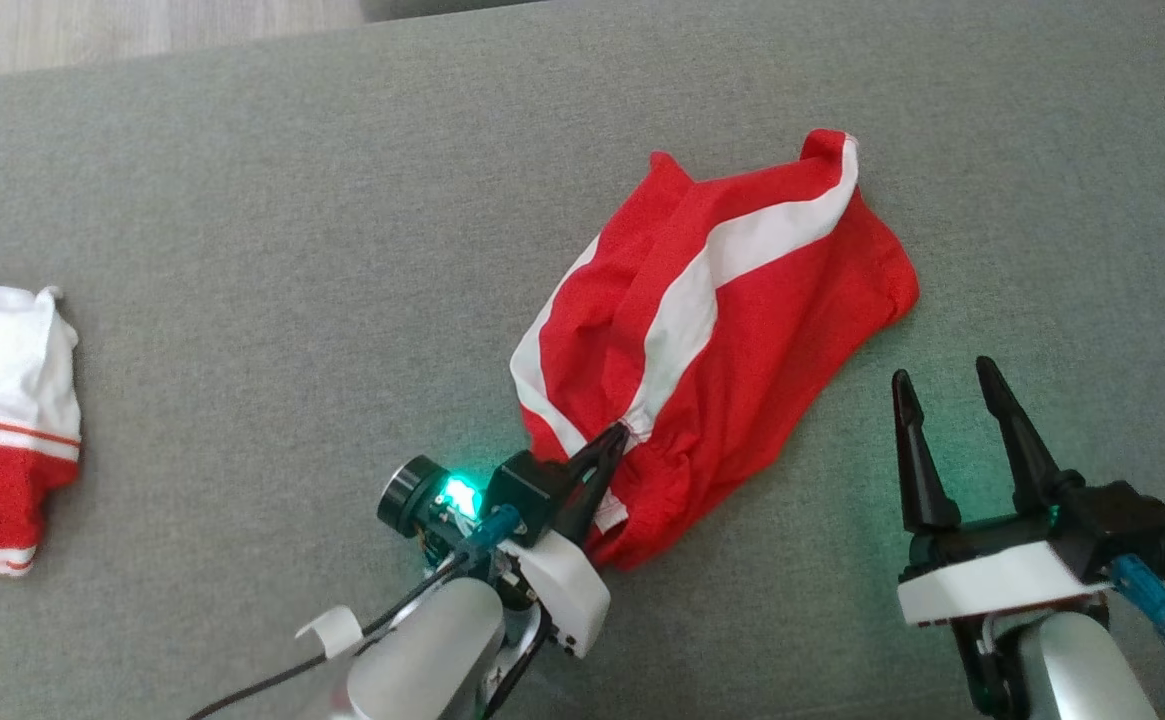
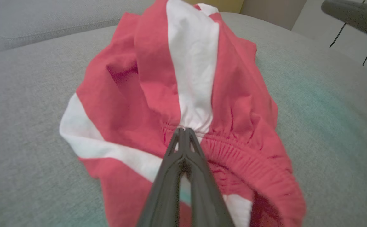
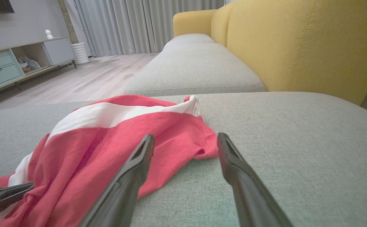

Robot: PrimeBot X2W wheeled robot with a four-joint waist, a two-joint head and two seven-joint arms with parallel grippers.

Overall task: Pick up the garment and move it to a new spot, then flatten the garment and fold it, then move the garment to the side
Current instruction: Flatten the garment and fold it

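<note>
- On the left part of the sofa seat we see a second red-and-white garment only partly; the picture's left edge cuts it off.
- The left hand covers a strip of the garment at its gathered waistband. We cannot tell how much cloth sits between its closed fingers.
- In the left wrist view the garment's near hem is blurred and runs off the bottom edge.
- A dark bar in that view's top right corner is cut off, and we cannot identify it.
- The small white object on the sideboard is too small to name.
</note>
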